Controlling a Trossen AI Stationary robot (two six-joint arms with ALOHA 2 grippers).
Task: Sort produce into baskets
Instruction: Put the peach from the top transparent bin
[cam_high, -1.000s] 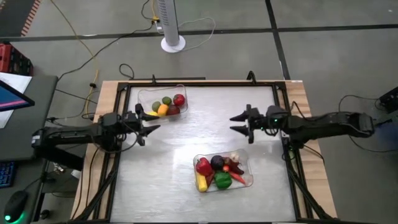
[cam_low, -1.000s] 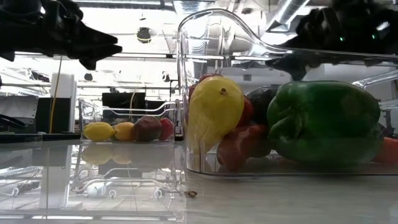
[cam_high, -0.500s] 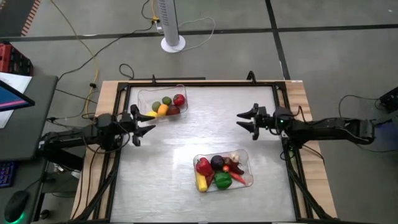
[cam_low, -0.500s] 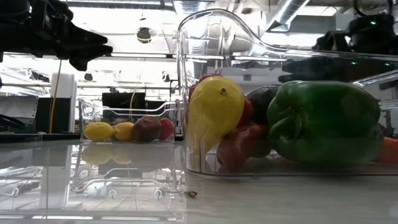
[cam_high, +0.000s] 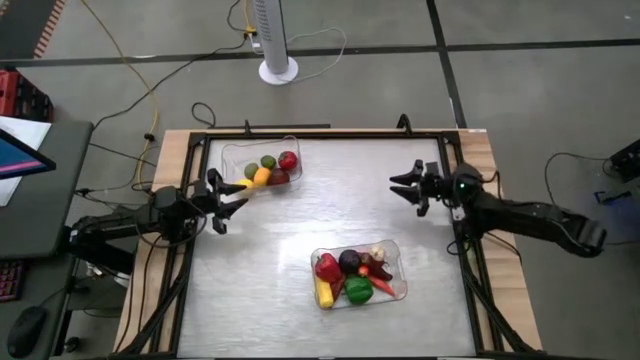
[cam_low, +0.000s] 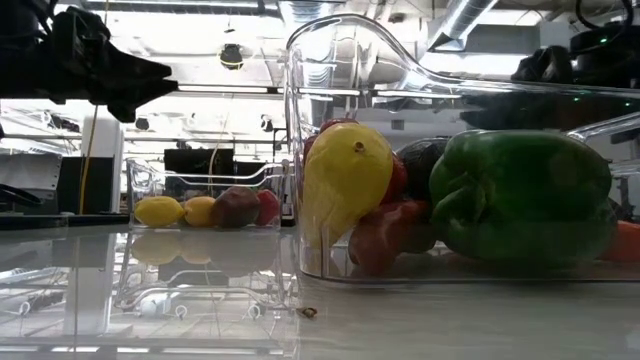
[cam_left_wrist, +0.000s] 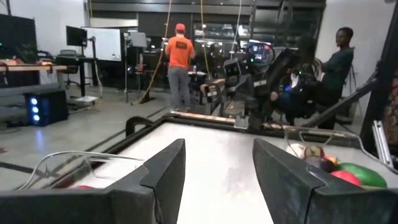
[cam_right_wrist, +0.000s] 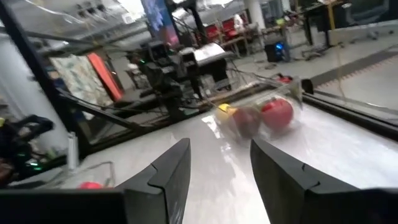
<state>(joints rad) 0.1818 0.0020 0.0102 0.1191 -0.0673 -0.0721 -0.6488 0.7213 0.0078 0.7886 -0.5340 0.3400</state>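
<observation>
Two clear baskets stand on the table. The far-left basket holds several round produce pieces, among them a red one and a yellow one. The near basket holds a green pepper, a yellow piece and other produce. My left gripper hovers open above the table's left edge, beside the far basket, with nothing between its fingers. My right gripper hovers open near the right edge, also holding nothing.
A black rail frame runs around the tabletop. A white tower fan and cables stand on the floor beyond the far edge. Bare tabletop lies between the two baskets. People stand in the room beyond the table.
My right gripper has drawn back toward the table's right edge and a little toward the far edge, turning as it went, and its fingers have come somewhat closer together. My left gripper has pulled back slightly toward the left edge. The baskets and produce have not moved.
</observation>
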